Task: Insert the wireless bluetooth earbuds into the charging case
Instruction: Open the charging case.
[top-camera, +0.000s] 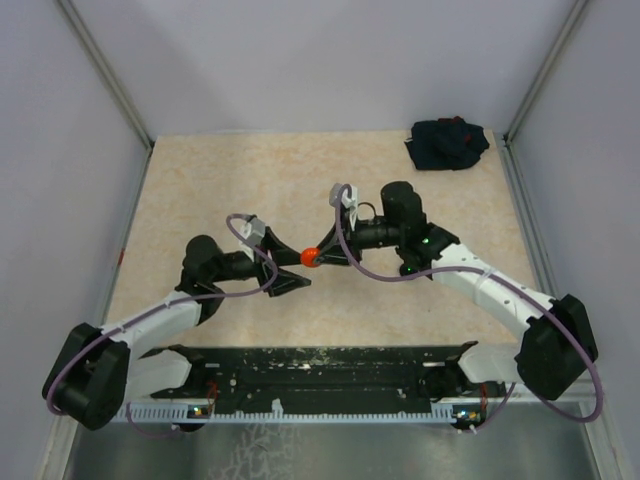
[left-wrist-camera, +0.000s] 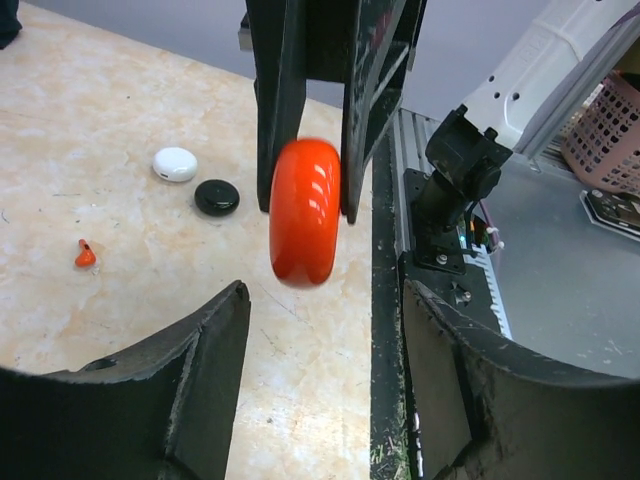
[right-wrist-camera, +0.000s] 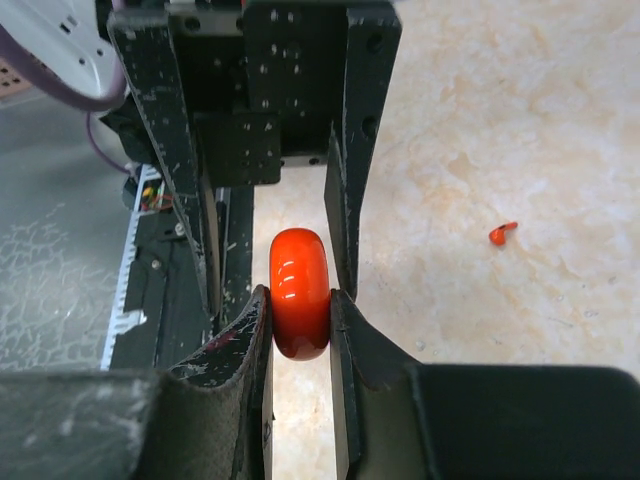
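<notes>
Your right gripper (right-wrist-camera: 300, 300) is clamped on the red charging case (left-wrist-camera: 305, 212), its two fingers pressed against the flat sides, with the case standing on edge between them above the desk (top-camera: 230, 190). Your left gripper (left-wrist-camera: 325, 290) faces it from the opposite side with its jaws spread wide. The case sits just beyond the tips of those fingers and touches neither of them.

One red earbud (left-wrist-camera: 85, 255) lies on the desk, held by neither gripper. From the left gripper it is down and well off to the left, clear of the fingers. From the right gripper it shows well off to the right, far from the held case.

A white case (left-wrist-camera: 175, 163) and a black case (left-wrist-camera: 216, 197) lie just beside each other on the desk, ahead and to the left of the left gripper, beyond the red earbud. No other earbuds can be made out in these views.

A dark cloth bundle (top-camera: 447, 143) sits at the far right corner of the desk, well beyond both grippers
</notes>
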